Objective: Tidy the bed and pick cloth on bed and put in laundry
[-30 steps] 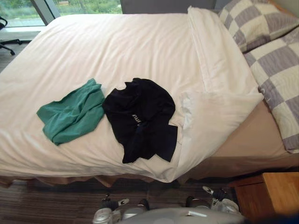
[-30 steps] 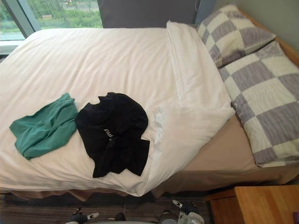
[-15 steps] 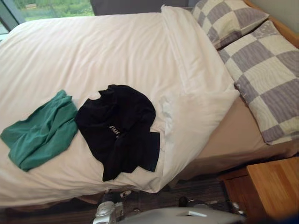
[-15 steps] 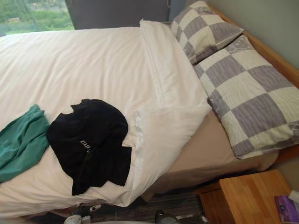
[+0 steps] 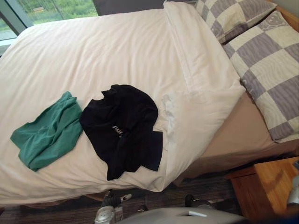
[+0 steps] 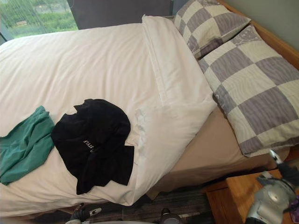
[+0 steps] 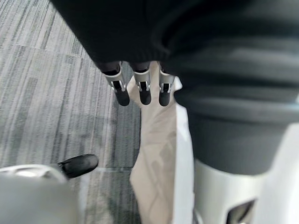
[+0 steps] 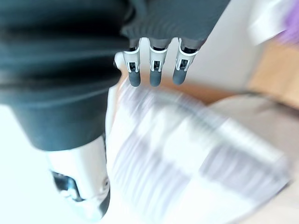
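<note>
A black T-shirt [image 5: 124,128] lies crumpled on the white duvet [image 5: 107,51] near the bed's front edge. Just to its left lies a green cloth [image 5: 49,130], touching it. The duvet's front right corner [image 5: 205,105] is folded back, baring the tan sheet [image 5: 238,135]. My right hand [image 8: 156,74] is raised at the lower right over the nightstand, fingers straight and empty, with the checked pillows beyond it. My left hand [image 7: 140,88] hangs low beside the bed above the carpet, fingers straight, holding nothing. Both hands are well apart from the clothes.
Two grey-and-cream checked pillows [image 6: 254,88] lie at the head of the bed on the right. A wooden nightstand [image 5: 271,186] stands at the lower right by the bed's corner. Grey striped carpet [image 7: 51,93] runs along the front of the bed. A window [image 5: 51,7] is at the far side.
The camera has swung a little, shifting the whole picture. My right arm has risen into the lower right corner. The black T-shirt and green cloth lie as before.
</note>
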You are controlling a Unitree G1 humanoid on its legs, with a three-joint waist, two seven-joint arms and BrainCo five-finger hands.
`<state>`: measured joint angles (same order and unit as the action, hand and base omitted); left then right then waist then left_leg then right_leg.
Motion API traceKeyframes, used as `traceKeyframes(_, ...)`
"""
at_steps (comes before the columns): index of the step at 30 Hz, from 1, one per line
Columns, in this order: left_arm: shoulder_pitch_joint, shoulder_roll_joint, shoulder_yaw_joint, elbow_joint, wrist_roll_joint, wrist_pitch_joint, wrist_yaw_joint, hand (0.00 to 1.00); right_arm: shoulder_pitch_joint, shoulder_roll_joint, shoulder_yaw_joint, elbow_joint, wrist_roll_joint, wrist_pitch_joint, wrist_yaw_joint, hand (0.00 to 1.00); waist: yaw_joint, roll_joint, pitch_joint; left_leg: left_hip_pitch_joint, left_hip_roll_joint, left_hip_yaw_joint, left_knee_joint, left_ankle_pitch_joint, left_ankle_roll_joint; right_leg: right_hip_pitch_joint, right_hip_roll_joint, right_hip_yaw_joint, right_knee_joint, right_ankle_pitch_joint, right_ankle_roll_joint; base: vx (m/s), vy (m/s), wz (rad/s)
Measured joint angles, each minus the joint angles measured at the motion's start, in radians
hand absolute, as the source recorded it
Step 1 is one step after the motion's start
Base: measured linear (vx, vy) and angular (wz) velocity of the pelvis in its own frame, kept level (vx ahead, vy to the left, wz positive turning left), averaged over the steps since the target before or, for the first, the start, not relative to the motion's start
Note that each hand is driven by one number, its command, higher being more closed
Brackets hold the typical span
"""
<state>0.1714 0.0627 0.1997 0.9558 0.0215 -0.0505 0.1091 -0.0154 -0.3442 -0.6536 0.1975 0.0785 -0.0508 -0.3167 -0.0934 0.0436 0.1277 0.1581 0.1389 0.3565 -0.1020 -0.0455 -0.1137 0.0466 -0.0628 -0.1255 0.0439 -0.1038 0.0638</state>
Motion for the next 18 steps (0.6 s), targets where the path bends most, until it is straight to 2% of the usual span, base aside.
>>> traceKeyframes(4,0.003,0.007,-0.016,0.000,0.008,-0.001,0.000,0.00,-0.044,-0.042,0.104,-0.037,-0.091,-0.012,0.003,0.00,0.000,-0.005,0.000,0.004,-0.002,-0.024,0.000,0.001,0.002,0.014,-0.004,-0.020,0.002,0.000,0.000,0.01,-0.001,0.18)
traceKeyframes(7,0.004,0.020,-0.045,0.000,0.011,-0.002,0.000,0.00,-0.067,-0.061,0.226,-0.067,-0.173,-0.017,0.017,0.00,0.003,-0.013,0.004,0.002,-0.005,-0.042,0.000,0.006,0.006,0.019,-0.008,-0.032,0.006,0.000,0.000,-0.03,0.002,0.15)
traceKeyframes(8,0.004,0.026,-0.055,0.000,0.011,-0.002,0.000,0.00,-0.078,-0.067,0.296,-0.077,-0.213,-0.019,0.034,0.00,0.008,-0.019,0.006,-0.001,-0.008,-0.051,0.000,0.009,0.008,0.020,-0.012,-0.038,0.006,0.000,0.000,-0.04,-0.001,0.09)
traceKeyframes(12,0.002,0.040,-0.083,0.000,0.011,-0.005,0.002,0.00,-0.099,-0.069,0.426,-0.083,-0.298,-0.019,0.061,0.00,0.030,-0.030,0.014,-0.011,-0.020,-0.080,0.000,0.020,0.018,0.022,-0.022,-0.055,0.006,0.000,0.001,-0.06,0.000,0.16)
traceKeyframes(16,0.003,0.045,-0.082,0.003,0.010,-0.005,0.004,0.00,-0.113,-0.109,0.544,-0.083,-0.349,-0.020,0.085,0.00,0.039,-0.040,0.023,-0.054,-0.035,-0.120,0.000,0.041,0.030,0.000,-0.036,-0.084,0.009,0.002,0.006,-0.06,0.008,0.28)
traceKeyframes(18,0.005,0.048,-0.082,0.006,0.008,-0.005,0.006,0.00,-0.130,-0.114,0.579,-0.077,-0.378,-0.020,0.097,0.00,0.053,-0.047,0.034,-0.064,-0.039,-0.131,0.000,0.048,0.034,-0.005,-0.040,-0.088,0.011,0.005,0.010,-0.05,0.017,0.20)
